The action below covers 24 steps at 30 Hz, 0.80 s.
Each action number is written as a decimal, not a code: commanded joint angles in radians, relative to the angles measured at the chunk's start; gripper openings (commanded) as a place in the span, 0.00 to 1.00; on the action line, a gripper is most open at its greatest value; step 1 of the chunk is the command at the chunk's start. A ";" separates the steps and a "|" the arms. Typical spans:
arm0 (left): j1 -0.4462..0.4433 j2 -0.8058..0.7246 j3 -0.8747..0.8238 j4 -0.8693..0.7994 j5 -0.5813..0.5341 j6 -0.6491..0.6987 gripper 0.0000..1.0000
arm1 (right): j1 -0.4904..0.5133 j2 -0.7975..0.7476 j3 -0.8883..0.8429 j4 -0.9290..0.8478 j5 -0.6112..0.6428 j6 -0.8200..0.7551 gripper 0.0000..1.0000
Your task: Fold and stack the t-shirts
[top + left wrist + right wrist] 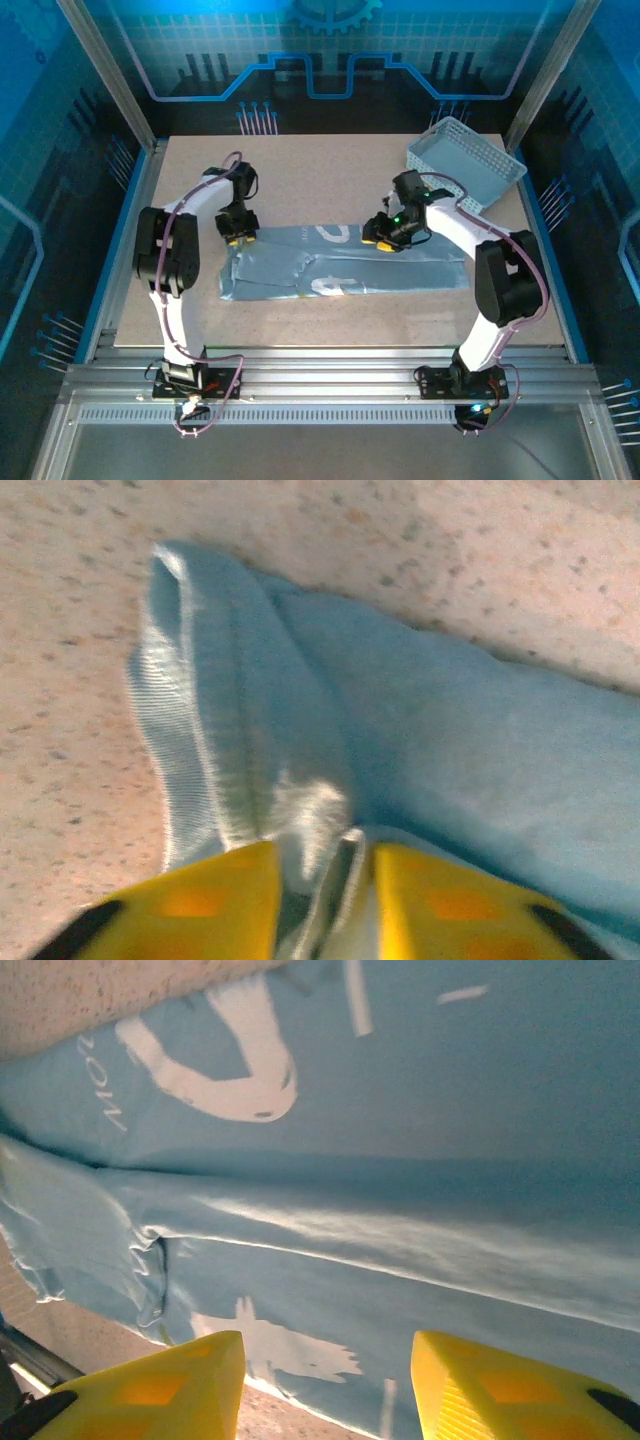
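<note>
Pale grey-blue shirt [400,268] lies flat mid-table as a long strip running left to right. One long side is folded over onto itself, w/ white lettering [335,285] showing on top. It's thin soft cloth, prob. very light & limp: it will likely sag, crease and drag on the table rather than keep shape. Best hold is a pinch on an edge or corner, pref. two spread-out holds so the fold line stays straight; a single mid-cloth grab would likely bunch it. Not fragile; slipping from the pads seems a small risk if several layers are caught. Left gripper [237,238] sits at the shirt's far left corner; in the left wrist view its yellow fingers [200,905] are part open, w/ a fold of cloth loose between them. Right gripper [385,238] is over the far edge near the shirt's middle; the right wrist view shows its fingers [150,1390] wide apart, holding nothing, cloth just below. Speckled beige table [300,180] underneath; white basket [465,160] at far right corner, apart from the shirt.
</note>
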 commanded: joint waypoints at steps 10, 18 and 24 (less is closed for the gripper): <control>-0.139 -0.246 -0.255 0.124 0.195 -0.500 0.40 | -0.231 0.037 0.009 -0.164 0.173 -0.139 0.42; -0.105 -0.015 -0.210 0.205 0.238 -0.563 0.36 | -0.237 0.160 0.052 -0.274 0.276 -0.117 0.39; -0.024 0.184 0.047 0.131 0.193 -0.434 0.36 | -0.190 0.130 -0.020 -0.249 0.215 -0.004 0.40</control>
